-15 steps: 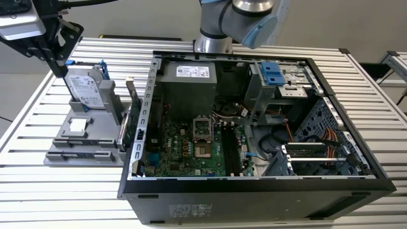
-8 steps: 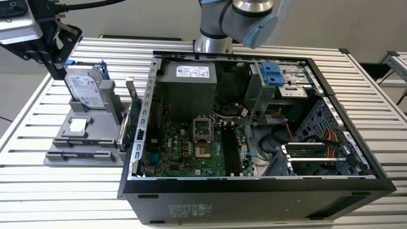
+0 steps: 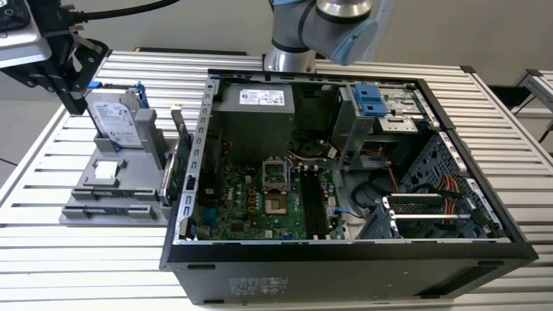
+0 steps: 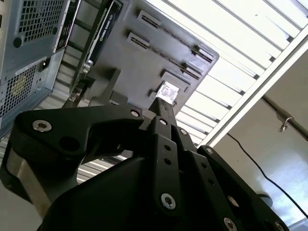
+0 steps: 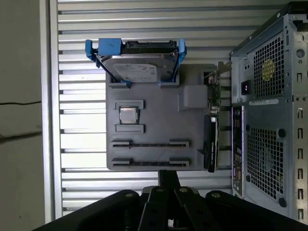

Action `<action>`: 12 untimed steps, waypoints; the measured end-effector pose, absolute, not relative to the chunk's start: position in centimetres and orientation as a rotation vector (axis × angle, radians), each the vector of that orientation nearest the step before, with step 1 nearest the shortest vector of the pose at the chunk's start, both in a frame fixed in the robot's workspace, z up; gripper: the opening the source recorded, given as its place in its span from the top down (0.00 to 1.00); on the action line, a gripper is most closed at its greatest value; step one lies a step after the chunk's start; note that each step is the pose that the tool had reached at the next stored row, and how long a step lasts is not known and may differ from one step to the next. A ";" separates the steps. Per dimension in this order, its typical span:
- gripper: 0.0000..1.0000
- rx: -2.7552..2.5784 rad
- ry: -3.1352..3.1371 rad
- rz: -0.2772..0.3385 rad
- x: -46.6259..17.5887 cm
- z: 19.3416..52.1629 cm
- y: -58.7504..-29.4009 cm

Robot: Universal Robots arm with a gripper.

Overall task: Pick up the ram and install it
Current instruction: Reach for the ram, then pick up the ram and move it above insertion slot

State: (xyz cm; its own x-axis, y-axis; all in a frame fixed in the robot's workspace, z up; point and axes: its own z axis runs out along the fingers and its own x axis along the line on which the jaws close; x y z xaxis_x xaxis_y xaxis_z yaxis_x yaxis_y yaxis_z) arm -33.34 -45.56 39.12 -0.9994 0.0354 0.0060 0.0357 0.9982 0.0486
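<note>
My gripper [image 3: 74, 103] hangs high over the exterior view's left side, above the grey parts holder [image 3: 129, 188]. In both wrist views its black fingers [image 4: 163, 102] [image 5: 168, 174] stand pressed together with nothing visible between them. The ram is in the holder. The holder's two long slots [image 5: 150, 143] look like thin dark lines with a stick standing in each. Black memory slots [image 3: 313, 201] run along the motherboard [image 3: 250, 201] inside the open computer case [image 3: 346, 259]. No stick sits in them.
On the holder a silver hard drive with blue rails [image 3: 116, 120] [image 5: 139, 67] leans at the far end, a small square chip [image 5: 127, 115] lies mid-plate, and a green expansion card [image 3: 180, 162] [image 5: 211, 130] stands against the case. A slatted metal table [image 3: 87, 259] carries everything.
</note>
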 end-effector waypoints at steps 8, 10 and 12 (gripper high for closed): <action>1.00 -0.063 -3.135 -0.076 -33.3 39.1 -46.7; 1.00 -0.065 -3.135 -0.076 -33.3 39.1 -46.9; 1.00 -0.066 -3.135 -0.077 -33.3 39.1 -47.2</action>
State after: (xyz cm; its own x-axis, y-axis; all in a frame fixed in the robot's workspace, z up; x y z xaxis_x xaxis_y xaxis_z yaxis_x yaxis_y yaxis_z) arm -33.34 -47.15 39.09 -0.9991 0.0420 0.0062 0.0423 0.9979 0.0487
